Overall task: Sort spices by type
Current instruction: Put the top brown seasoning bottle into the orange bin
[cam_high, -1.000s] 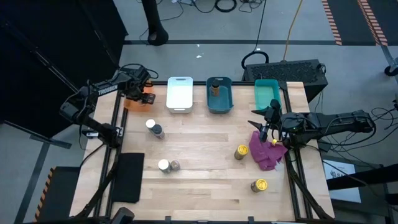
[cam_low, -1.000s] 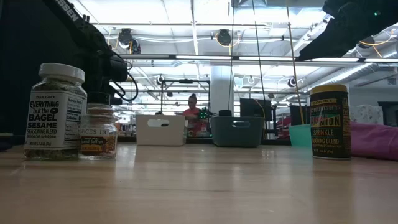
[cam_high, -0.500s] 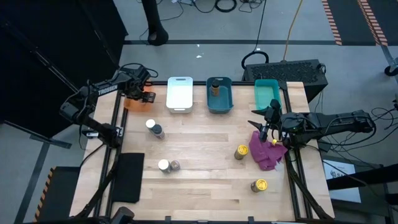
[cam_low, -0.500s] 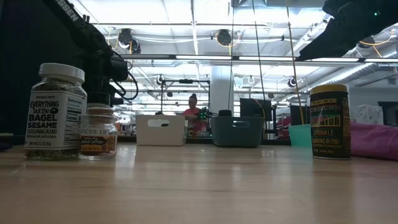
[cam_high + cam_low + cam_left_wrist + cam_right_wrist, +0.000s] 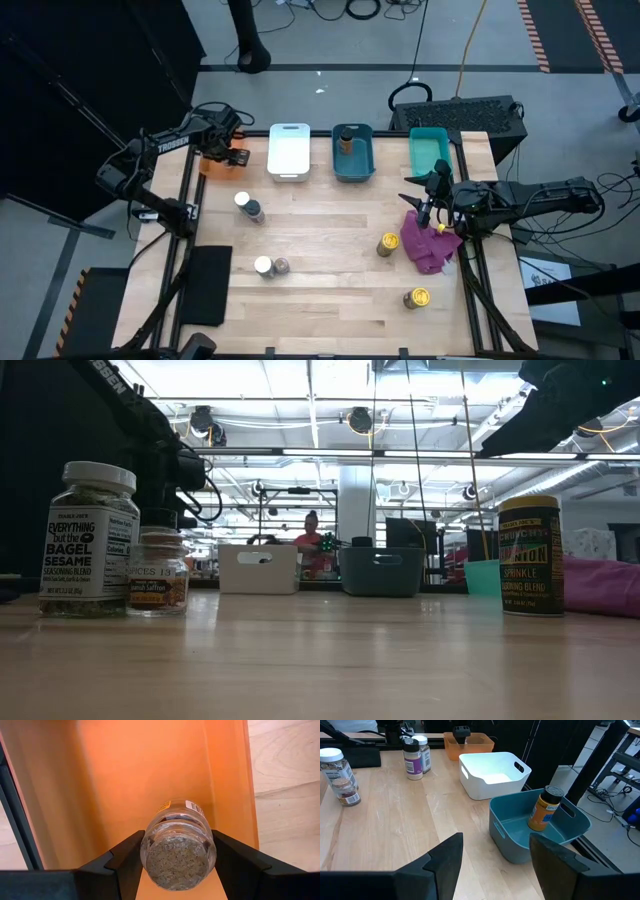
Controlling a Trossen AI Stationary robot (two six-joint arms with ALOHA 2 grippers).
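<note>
While the left gripper [image 5: 177, 865] hangs over the orange bin [image 5: 212, 163] at the upper left of the high view, a clear spice jar [image 5: 178, 849] is clamped between its jaws inside that bin. At the right edge of the worktop [image 5: 330, 250], the right gripper [image 5: 428, 207] is held above the magenta cloth [image 5: 428, 246], jaws spread and empty. One jar [image 5: 347, 139] stands in the blue bin [image 5: 353, 165]; the white bin [image 5: 288, 152] and teal bin [image 5: 430, 150] flank it. Other jars are scattered: two [image 5: 247, 207] left of centre, two [image 5: 270, 266] lower, and yellow-lidded ones [image 5: 388, 244] near the cloth.
</note>
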